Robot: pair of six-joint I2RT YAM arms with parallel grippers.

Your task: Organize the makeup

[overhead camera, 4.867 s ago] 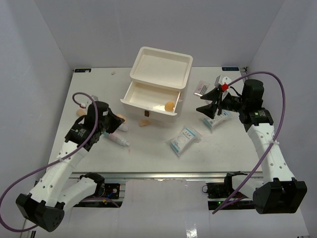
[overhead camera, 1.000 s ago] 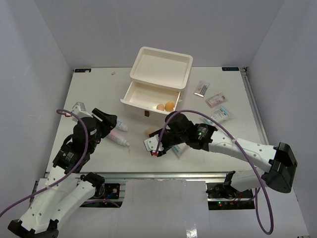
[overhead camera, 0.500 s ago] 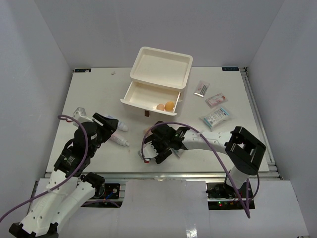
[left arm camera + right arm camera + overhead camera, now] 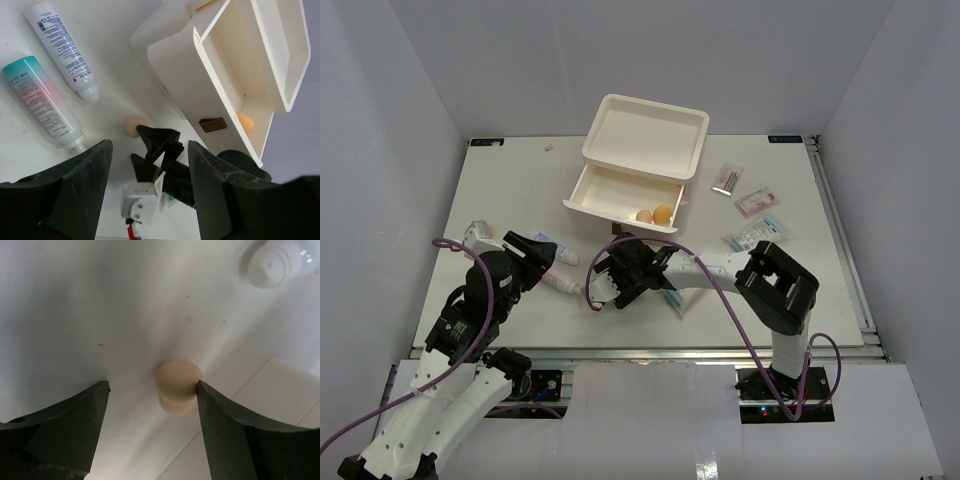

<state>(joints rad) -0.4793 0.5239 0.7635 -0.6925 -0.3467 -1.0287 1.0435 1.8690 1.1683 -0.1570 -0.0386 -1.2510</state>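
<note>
The left fingers (image 4: 80, 190) hang spread wide and empty, left of the drawer box (image 4: 645, 150) and nearer, beside two tubes (image 4: 42, 107) lying on the counter (image 4: 500, 180). Just in front of the box's open drawer (image 4: 610, 190), the right fingers (image 4: 60, 425) gape wide astride a tan sponge (image 4: 178, 382). Two more sponges (image 4: 663, 212) sit inside that drawer. Packets (image 4: 757, 232) lie right of the box.

Robot lab cell w/ white walls (image 4: 380, 150), alu-rail table (image 4: 500, 190)
</note>
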